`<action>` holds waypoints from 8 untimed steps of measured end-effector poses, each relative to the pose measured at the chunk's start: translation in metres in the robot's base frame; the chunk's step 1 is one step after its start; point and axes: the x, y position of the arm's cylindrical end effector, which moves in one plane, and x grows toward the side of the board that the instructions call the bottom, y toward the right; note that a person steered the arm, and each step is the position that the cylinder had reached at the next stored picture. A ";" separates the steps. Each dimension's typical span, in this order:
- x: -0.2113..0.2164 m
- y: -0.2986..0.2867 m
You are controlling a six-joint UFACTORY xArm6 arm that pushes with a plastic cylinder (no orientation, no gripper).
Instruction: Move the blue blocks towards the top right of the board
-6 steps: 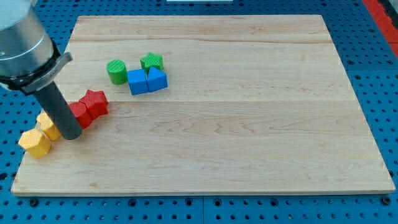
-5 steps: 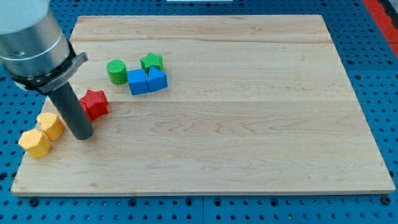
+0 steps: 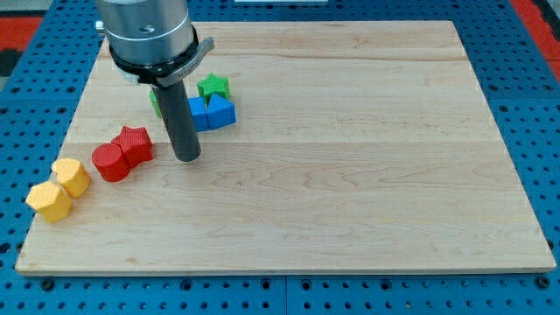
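Observation:
Two blue blocks sit side by side in the board's upper left: a blue cube (image 3: 198, 115), partly hidden by my rod, and a blue wedge-like block (image 3: 221, 111) to its right. My tip (image 3: 185, 157) rests on the board just below and left of the blue cube, to the right of the red blocks. A green star (image 3: 213, 87) touches the blue blocks from above. A green cylinder (image 3: 156, 102) is mostly hidden behind the rod.
A red cylinder (image 3: 110, 163) and a red star (image 3: 134, 144) lie left of the tip. Two yellow blocks (image 3: 70, 177) (image 3: 48, 200) sit near the board's left edge. The wooden board (image 3: 350, 175) lies on a blue pegboard.
My rod has moved right and up, from beside the yellow and red blocks to just below the blue cube. No block has visibly moved.

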 end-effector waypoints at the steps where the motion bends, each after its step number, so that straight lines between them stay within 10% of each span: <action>1: 0.000 0.000; 8: -0.070 0.006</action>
